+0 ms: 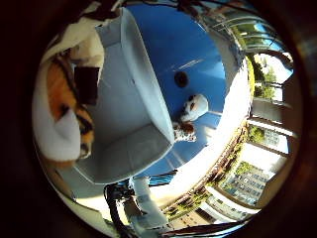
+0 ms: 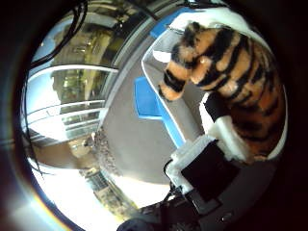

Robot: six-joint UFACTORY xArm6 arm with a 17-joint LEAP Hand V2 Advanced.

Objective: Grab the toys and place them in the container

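Observation:
A striped orange and black tiger plush (image 2: 229,69) fills much of the right thumb side palm view, close to the palm. My right hand (image 2: 207,168) has white and black fingers curled against it. In the right little finger side palm view the tiger (image 1: 61,99) lies by a finger (image 1: 87,83), at the edge of the pale grey container (image 1: 129,109). The container stands on a blue tabletop (image 1: 198,50). A white toy (image 1: 193,107) and a small dark thing (image 1: 181,77) lie on the tabletop beside the container.
The tabletop is above a grey floor (image 2: 135,144). Windows and railings (image 1: 263,119) run along the far side. Part of the hand's body (image 1: 134,203) shows at the view's edge.

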